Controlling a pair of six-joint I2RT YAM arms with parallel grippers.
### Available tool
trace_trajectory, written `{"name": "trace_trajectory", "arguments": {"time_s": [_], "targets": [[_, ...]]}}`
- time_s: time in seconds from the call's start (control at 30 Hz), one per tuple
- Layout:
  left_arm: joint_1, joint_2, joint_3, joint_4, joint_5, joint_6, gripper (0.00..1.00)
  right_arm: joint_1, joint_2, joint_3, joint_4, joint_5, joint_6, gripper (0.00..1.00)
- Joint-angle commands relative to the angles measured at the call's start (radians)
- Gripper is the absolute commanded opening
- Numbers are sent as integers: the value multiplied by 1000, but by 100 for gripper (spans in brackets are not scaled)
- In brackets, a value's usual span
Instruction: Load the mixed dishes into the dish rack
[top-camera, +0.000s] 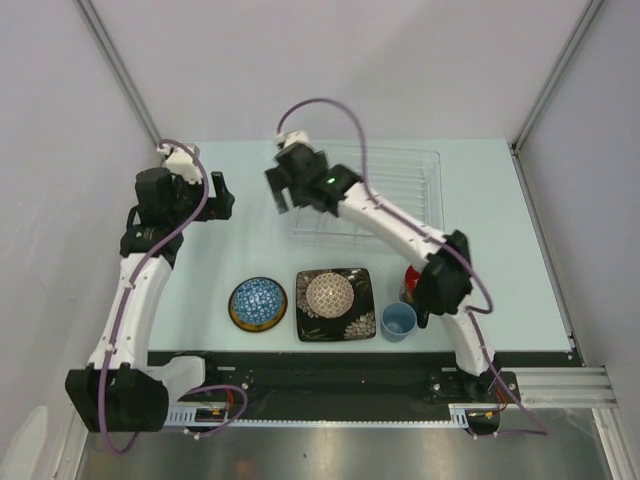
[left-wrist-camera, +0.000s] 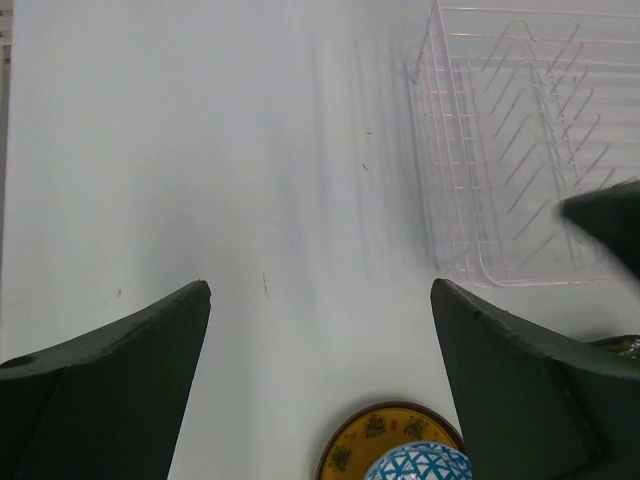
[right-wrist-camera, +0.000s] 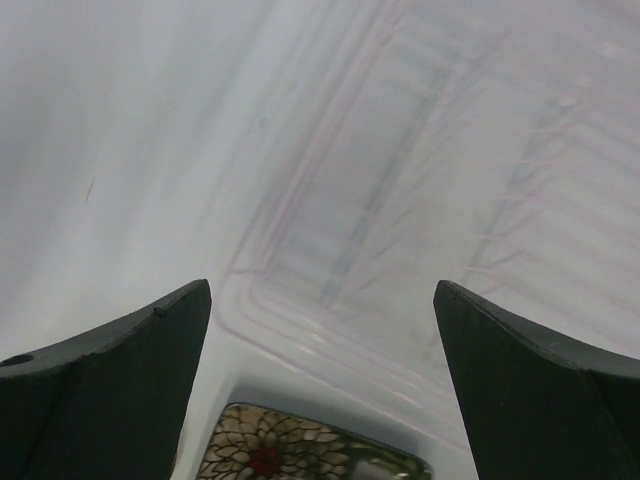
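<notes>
- The left gripper (top-camera: 219, 193) hangs over the counter (top-camera: 500, 260) towards the far left corner. Its fingers are spread wide with nothing between them, and the wrist view shows bare counter in the gap, with part of the saucer and blue bowl at the bottom.
- The blue bowl (top-camera: 258, 300) sits upright in the saucer (left-wrist-camera: 365, 432), near the front edge and left of the middle. It is well apart from the rack.
- The right gripper (top-camera: 279, 193) is above the rack's near left corner. Its fingers are spread and hold nothing. Its wrist view looks down on the blurred clear plastic, with a bit of the plate at the bottom.
- The plate (top-camera: 360, 312) lies flat by the front edge, about the middle, just right of the saucer.
- The beige bowl (top-camera: 329, 293) stands upright on the plate, towards its left side.
- The rack (top-camera: 400, 175) stands along the far edge, right of the middle, with its long side parallel to that edge. Thin wire dividers show inside it.
- The cup (top-camera: 398, 321) stands upright just beside the plate's right side, near the front edge.
- The mug (top-camera: 409, 285) is just behind the cup and partly hidden by the right arm's elbow. Only a bit of its red inside shows, so I cannot tell whether it touches the cup.
</notes>
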Motion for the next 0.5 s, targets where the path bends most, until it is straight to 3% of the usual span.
{"name": "trace_trajectory", "arguments": {"time_s": [0.0,0.07,0.27,0.47], "targets": [[7,118,23,124,80,-57,95,-173,-268,-57,49,35,20,100],[-5,202,54,168,128,-90,95,-280,-374,-174,73,49,43,100],[-205,390,175,245,92,-79,96,-626,-514,-472,71,26,163,99],[-246,580,278,262,85,-41,95,-733,-505,-625,143,-41,177,97]]}}
